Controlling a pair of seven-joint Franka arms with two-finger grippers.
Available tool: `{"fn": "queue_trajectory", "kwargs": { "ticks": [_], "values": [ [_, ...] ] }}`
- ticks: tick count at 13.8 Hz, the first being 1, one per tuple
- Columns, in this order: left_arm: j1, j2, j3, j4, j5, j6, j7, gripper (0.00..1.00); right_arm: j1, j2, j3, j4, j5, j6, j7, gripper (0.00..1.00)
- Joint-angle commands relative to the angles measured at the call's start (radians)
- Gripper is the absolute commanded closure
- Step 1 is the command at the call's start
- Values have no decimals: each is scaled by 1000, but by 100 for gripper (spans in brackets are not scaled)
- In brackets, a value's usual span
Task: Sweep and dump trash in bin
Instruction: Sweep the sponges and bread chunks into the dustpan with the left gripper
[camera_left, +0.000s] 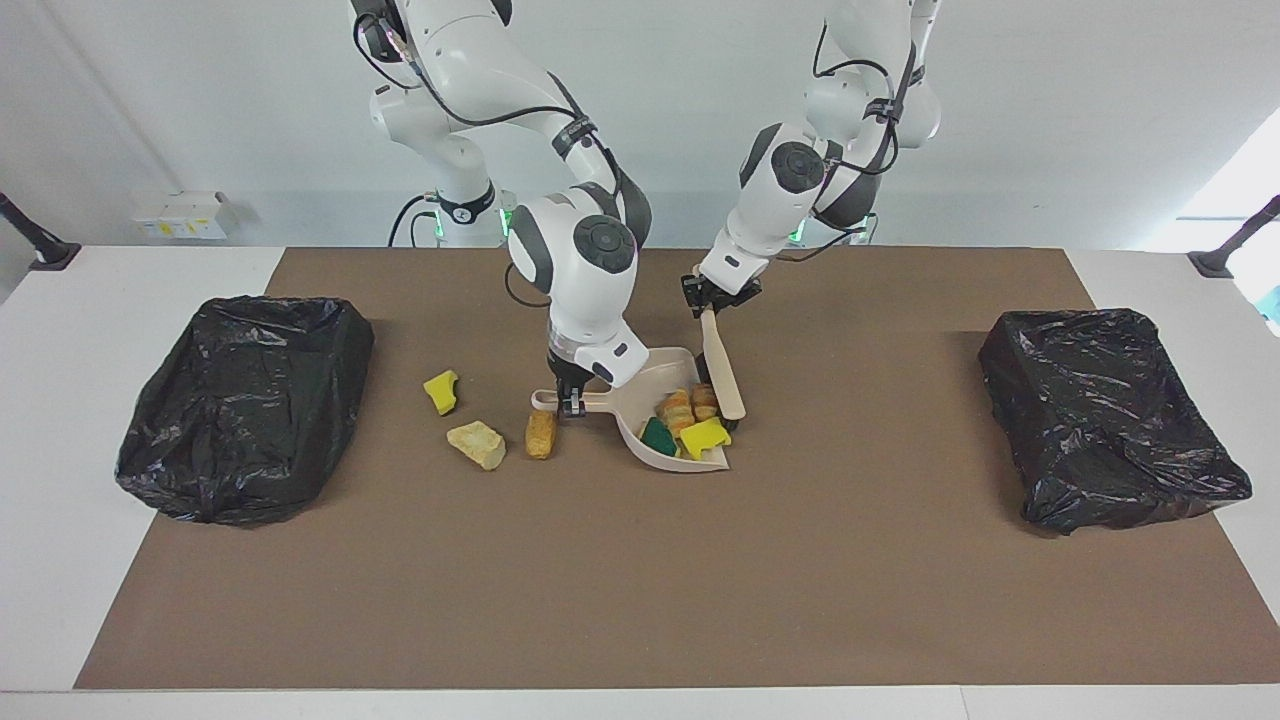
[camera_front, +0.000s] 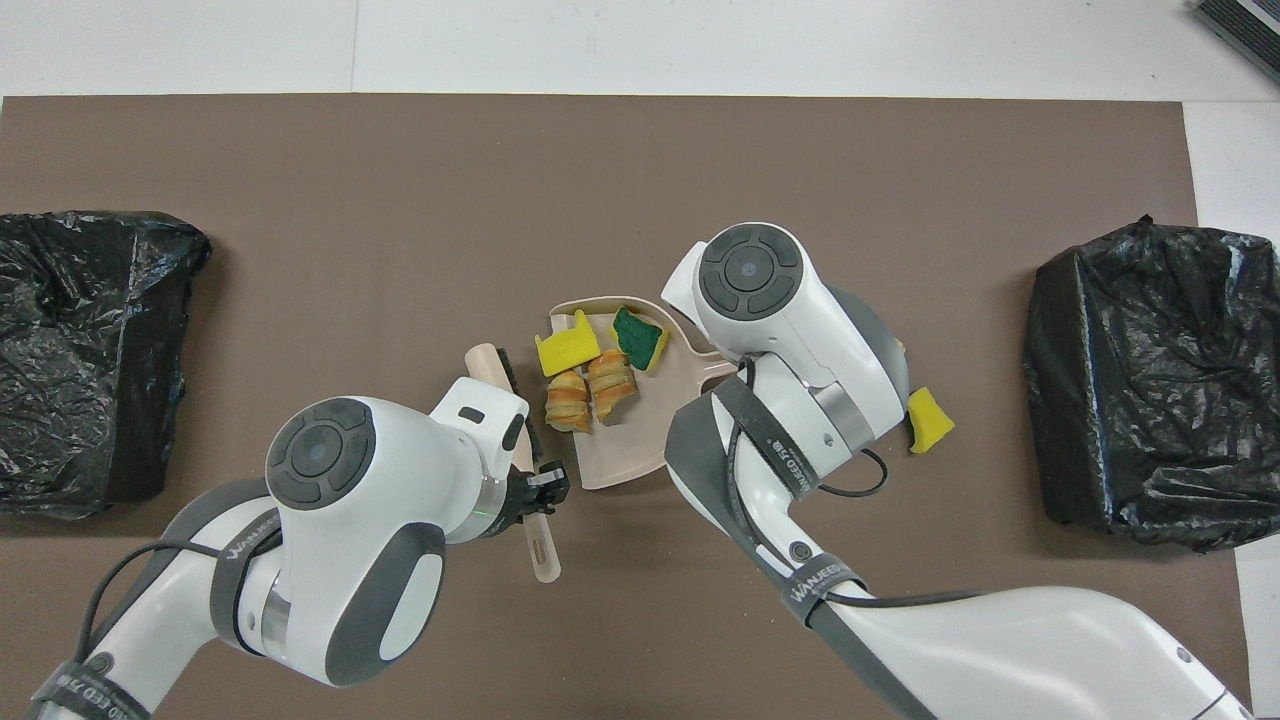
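My right gripper (camera_left: 571, 403) is shut on the handle of the beige dustpan (camera_left: 640, 445), which rests on the brown mat. In the pan lie pieces of trash: two pastry lumps (camera_left: 690, 405), a green-backed sponge (camera_left: 657, 436) and a yellow sponge (camera_left: 705, 436). My left gripper (camera_left: 708, 305) is shut on the handle of the brush (camera_left: 722, 370), whose head stands at the pan's open edge beside the pastries. More trash lies on the mat toward the right arm's end: a yellow sponge (camera_left: 440, 390), a tan lump (camera_left: 477, 443) and an orange lump (camera_left: 541, 433).
A black-bagged bin (camera_left: 245, 405) stands at the right arm's end of the mat and another bin (camera_left: 1105, 415) at the left arm's end. In the overhead view the right arm hides its own gripper and the two lumps beside the pan's handle.
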Motion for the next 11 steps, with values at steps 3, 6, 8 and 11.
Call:
{"fn": "queue_trajectory", "kwargs": {
  "ticks": [3, 6, 8, 11],
  "values": [
    [-49, 2, 11, 25, 12, 2, 0, 100, -15, -30, 9, -39, 0, 20, 19, 100],
    [-27, -6, 16, 50, 12, -6, 5, 100, -18, -28, 9, -38, 0, 20, 22, 100],
    [7, -10, 16, 51, 12, -15, 5, 100, -33, -31, 9, -33, 6, 15, 23, 100],
    [36, -26, 20, 68, 13, -75, 10, 100, -76, -51, 9, -30, 111, 17, 6, 100]
  ]
}}
